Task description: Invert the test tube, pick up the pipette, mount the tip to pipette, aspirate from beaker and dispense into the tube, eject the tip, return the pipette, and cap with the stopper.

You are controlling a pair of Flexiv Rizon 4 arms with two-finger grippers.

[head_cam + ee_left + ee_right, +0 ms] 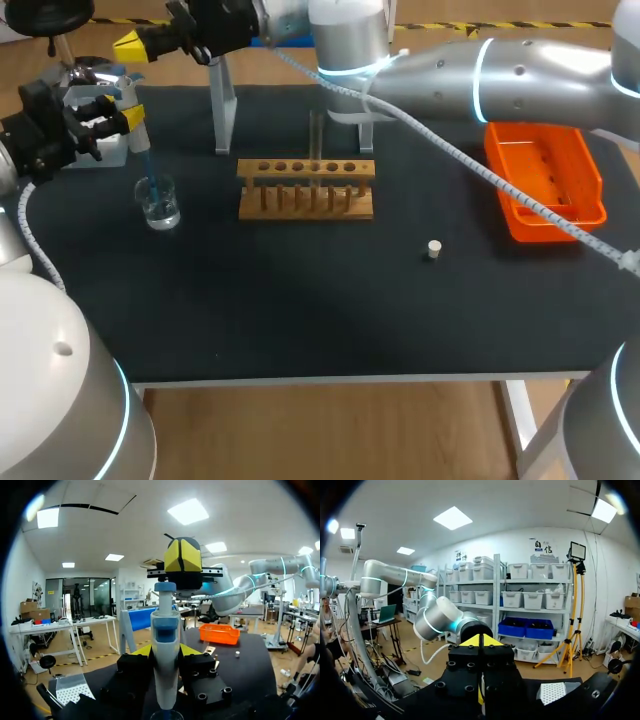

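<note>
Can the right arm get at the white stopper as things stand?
Probably yes: the stopper lies alone on open table. The right gripper, though, is shut and far across above the pipette, so it would have to swing back and open first.

The test tube rack [305, 188] stands in the middle of the table [300, 320], with a test tube [316, 150] upright in it. Well to its left sits the beaker [158, 203]. The pipette [137, 135] stands over the beaker with its tip dipping inside, held by the left gripper [125, 112] from the table's left side. The right gripper [135, 45] hangs directly over the pipette's top, and its arm stretches across behind the rack. The stopper [433, 249] lies to the right of the rack and in front of it. The tray [545, 180] sits further right and further back.
</note>
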